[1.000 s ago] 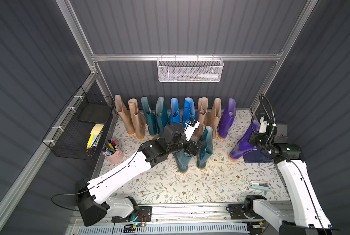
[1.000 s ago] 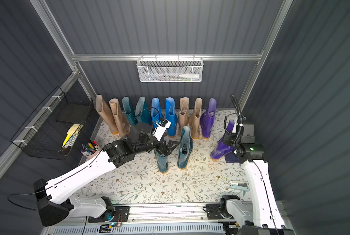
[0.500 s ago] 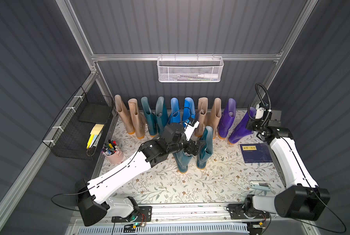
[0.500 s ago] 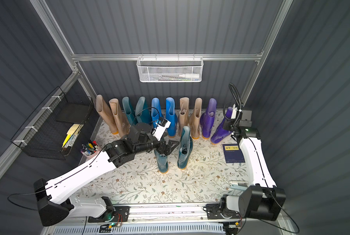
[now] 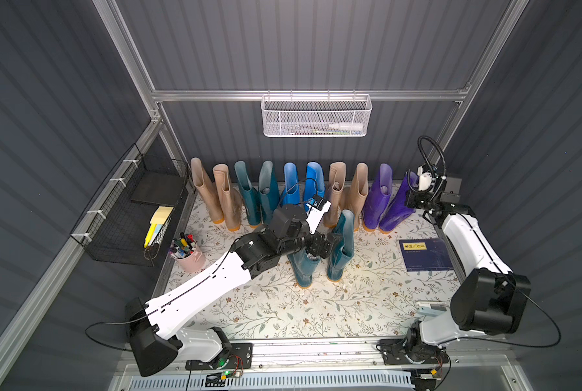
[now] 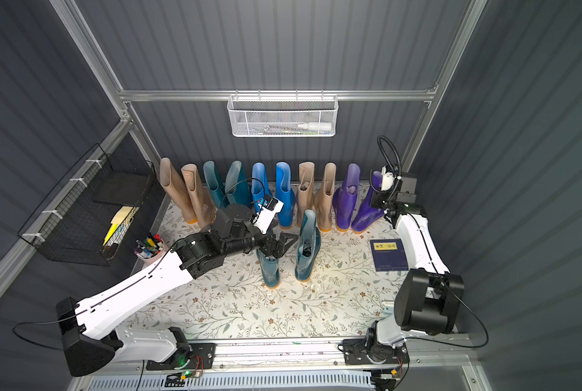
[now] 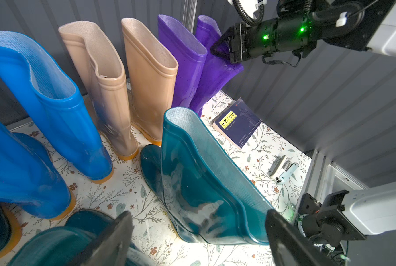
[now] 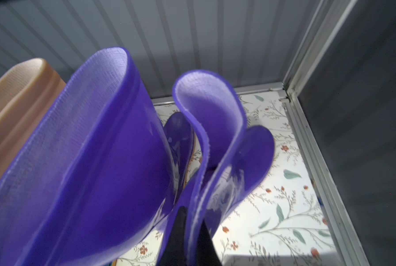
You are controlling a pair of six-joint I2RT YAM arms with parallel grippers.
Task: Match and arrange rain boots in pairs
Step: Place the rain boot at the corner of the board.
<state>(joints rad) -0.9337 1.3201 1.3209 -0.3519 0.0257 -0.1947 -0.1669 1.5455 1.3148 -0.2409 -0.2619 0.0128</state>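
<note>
Back row: beige pair (image 5: 217, 198), dark teal pair (image 5: 259, 193), bright blue pair (image 5: 303, 181) and second beige pair (image 5: 349, 189), all upright by the rear wall on the floral tabletop (image 5: 316, 311).
Front teal boots (image 5: 342, 243): two, upright, close together, in front of the blue and second beige pairs.
Left pincer (image 5: 320, 246): spread wide at shaft height between those two, over the left-hand one's opening; probably touching neither.
Upright purple boot (image 5: 379, 196): next in the row.
Tilted purple boot (image 5: 399, 206): row's right end, top leaning rightward.
Right pincer (image 8: 192, 230): pressed together, pinching that boot's top rim.
</note>
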